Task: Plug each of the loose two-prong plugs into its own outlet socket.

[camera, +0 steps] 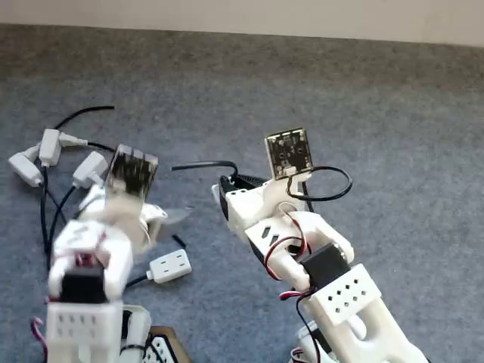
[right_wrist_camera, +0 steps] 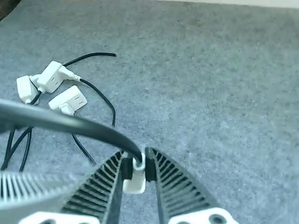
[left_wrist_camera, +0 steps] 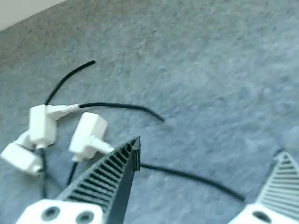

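My right jaws are closed narrow on the small white two-prong plug (right_wrist_camera: 134, 181), near the middle of the high view. Its thick black cord (camera: 200, 165) leads off to the left from there. My left jaws stand wide with nothing between them, over the grey carpet-like desk (camera: 393, 113). A group of white plastic outlet blocks (camera: 91, 168) lies in the upper left of the high view. One more white socket block with three outlets (camera: 168, 266) lies in the lower left, just beside my left arm. I cannot see the prongs, so I judge that I must first turn the plug until they face the slots squarely. A light block will probably slide. The left jaws should therefore pin it before I push straight in, slowly.
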